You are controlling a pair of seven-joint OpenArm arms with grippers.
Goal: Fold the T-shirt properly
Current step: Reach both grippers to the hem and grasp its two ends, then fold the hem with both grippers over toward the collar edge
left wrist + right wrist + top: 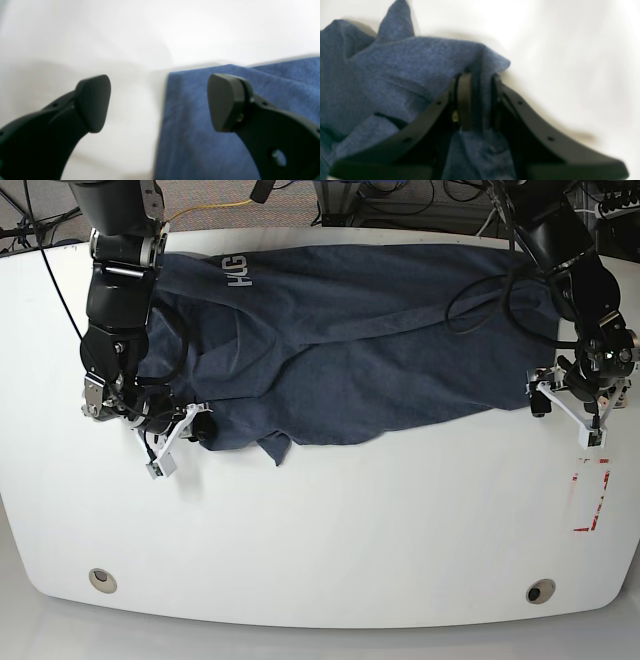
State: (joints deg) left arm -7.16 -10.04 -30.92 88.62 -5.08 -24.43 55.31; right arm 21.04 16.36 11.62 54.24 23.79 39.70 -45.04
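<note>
Lying on one white table (320, 530), one navy T-shirt (380, 340), right tool (477, 100) pinching its hem, left tool (160, 102) spread wide, empty.

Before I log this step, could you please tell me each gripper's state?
Left gripper: open, holding nothing.
Right gripper: shut on the T-shirt.

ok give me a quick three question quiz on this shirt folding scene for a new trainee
1. True or false: the left gripper is clamped on the T-shirt.
2. Which gripper pinches a bunch of shirt fabric? A) left B) right C) neither
3. Fill in: the white lettering on the shirt lies near the ____ arm.

Key:
1. False. Its jaws stand wide apart at the shirt's edge, gripping nothing.
2. B
3. right
</note>
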